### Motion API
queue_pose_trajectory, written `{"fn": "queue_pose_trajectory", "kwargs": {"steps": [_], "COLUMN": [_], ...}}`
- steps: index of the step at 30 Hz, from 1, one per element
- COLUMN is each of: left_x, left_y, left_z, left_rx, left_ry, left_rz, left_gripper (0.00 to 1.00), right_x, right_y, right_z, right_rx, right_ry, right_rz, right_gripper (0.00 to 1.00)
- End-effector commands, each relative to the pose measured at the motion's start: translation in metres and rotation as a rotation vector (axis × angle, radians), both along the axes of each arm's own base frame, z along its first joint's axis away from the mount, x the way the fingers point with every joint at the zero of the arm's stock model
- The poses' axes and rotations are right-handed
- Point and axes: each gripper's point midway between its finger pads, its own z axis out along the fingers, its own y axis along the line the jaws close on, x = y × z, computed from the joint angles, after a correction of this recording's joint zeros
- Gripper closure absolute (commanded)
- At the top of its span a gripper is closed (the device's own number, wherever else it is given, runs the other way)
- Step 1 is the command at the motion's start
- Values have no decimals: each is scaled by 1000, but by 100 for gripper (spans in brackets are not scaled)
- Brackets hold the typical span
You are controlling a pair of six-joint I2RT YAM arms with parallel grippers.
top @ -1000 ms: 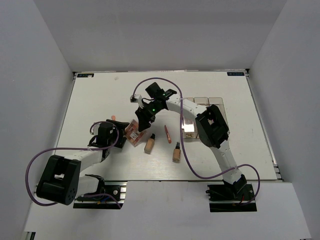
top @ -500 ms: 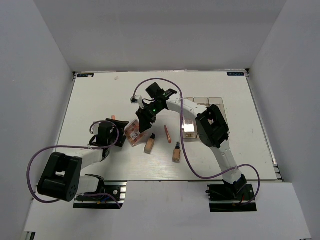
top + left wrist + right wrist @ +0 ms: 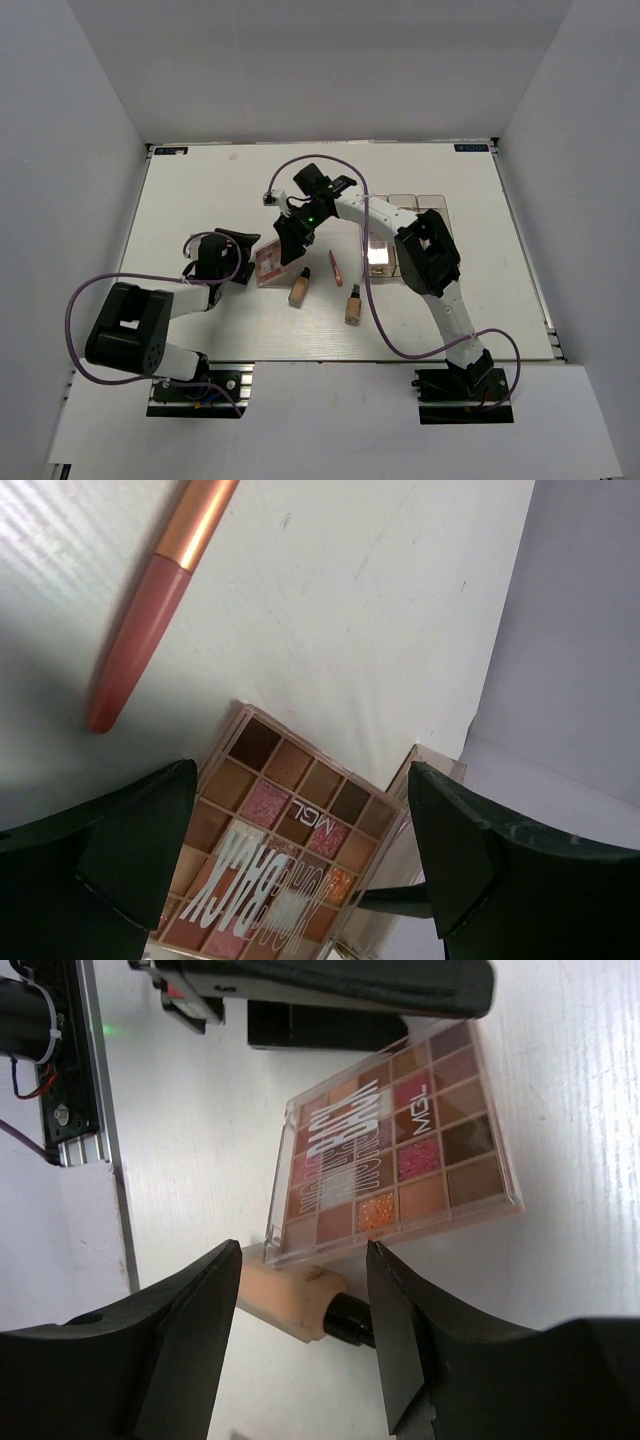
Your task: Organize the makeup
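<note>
The left arm has swung its elbow in toward the table (image 3: 200,190) over the last second, and its claw (image 3: 302,780) now faces the eyeshadow palette (image 3: 268,265) more squarely. The palette has turned with it: a moment ago it lay cornerwise, and now its edges run nearly parallel to the table's edges. The right claw (image 3: 302,1252) has barely moved and still hangs over the palette's right edge.

The left claw is spread wide, its fingers either side of the palette without visibly touching it. The right claw stands partly spread and pinches nothing; a beige bottle (image 3: 299,289) lies on the table beneath the gap. This looks like squaring up rather than sorting, since the palette is straighter but still lies out on the table, well apart from the clear box (image 3: 415,205) to the right.

The count:
- **Palettes:** one lies in the open. Something pale sits in the box's near compartment, too small to name.
- **Beige bottles:** two with black caps, both lying down. One is just right of the palette and the second bottle (image 3: 353,305) lies farther right.
- **Pink sticks:** one pink stick (image 3: 335,268) lies between the two bottles. The left wrist view shows a gold-ended stick (image 3: 150,630), and it cannot be told whether it is the same one.
- **Clear boxes:** one.

Most of the makeup seems still unsorted.
</note>
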Motion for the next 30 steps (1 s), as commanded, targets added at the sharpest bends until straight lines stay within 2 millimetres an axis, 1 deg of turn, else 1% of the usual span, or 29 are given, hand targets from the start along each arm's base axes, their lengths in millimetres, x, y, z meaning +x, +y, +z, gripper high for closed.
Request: {"fn": "queue_pose_trajectory", "kwargs": {"steps": [1,3,7,14,25,30], "left_x": [-55,-53,-57,-60,-74,-79], "left_y": [-25,-29,-36,-40,-45,-52], "left_z": [-54,-55,-60,-63,-68,-69], "left_rx": [-31,-31,-40,-38,-19,-14], "left_ry": [263,266,288,294,323,331], "left_rz": [-169,-194,-249,-297,-394,-440], "left_gripper": [2,2,2,2,2,2], "right_x": [-19,-20,-16,-11,-11,-10], "right_y": [22,22,22,24,22,20], "right_z": [21,19,18,14,12,9], "right_rx": [103,95,91,79,69,59], "right_ry": [-7,-7,-16,-22,-20,-25], "right_rz": [76,73,61,38,21,8], "right_gripper": [41,41,40,40,40,40]}}
